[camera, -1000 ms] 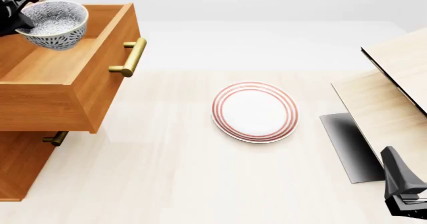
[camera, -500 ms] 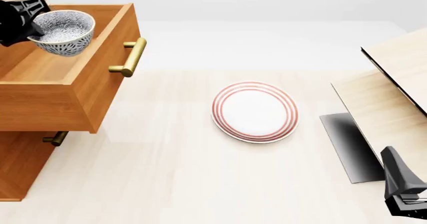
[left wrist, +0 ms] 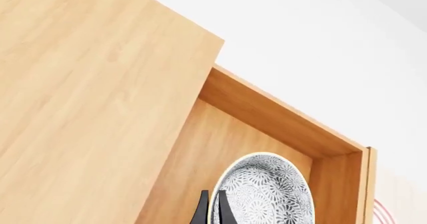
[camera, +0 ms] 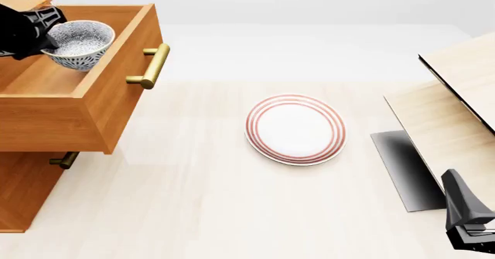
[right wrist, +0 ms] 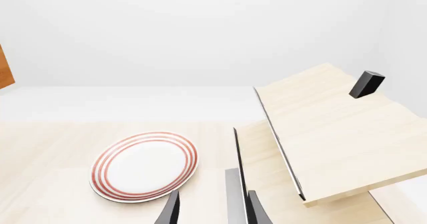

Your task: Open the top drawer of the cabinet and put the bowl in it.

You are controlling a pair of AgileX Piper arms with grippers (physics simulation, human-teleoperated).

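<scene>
The cabinet [camera: 23, 189] stands at the left with its top drawer [camera: 124, 91] pulled open; the brass handle [camera: 150, 65] faces right. My left gripper [camera: 48, 37] is shut on the rim of the blue-speckled bowl [camera: 81, 43] and holds it upright, low inside the drawer near its back. In the left wrist view the fingers [left wrist: 203, 211] pinch the bowl's [left wrist: 267, 194] rim over the drawer floor. I cannot tell if the bowl touches the floor. My right gripper [camera: 466, 215] is open and empty at the front right; it also shows in the right wrist view [right wrist: 213, 213].
A white plate with red rings [camera: 295, 129] lies mid-table and shows in the right wrist view [right wrist: 145, 165]. A pale light-wood box [camera: 456, 108] with a raised lid stands at the right edge. A lower drawer's handle [camera: 64, 159] shows under the open drawer.
My left gripper has carried the bowl downward and slightly right, from above the drawer's rim to inside the drawer. The right arm has not moved.
</scene>
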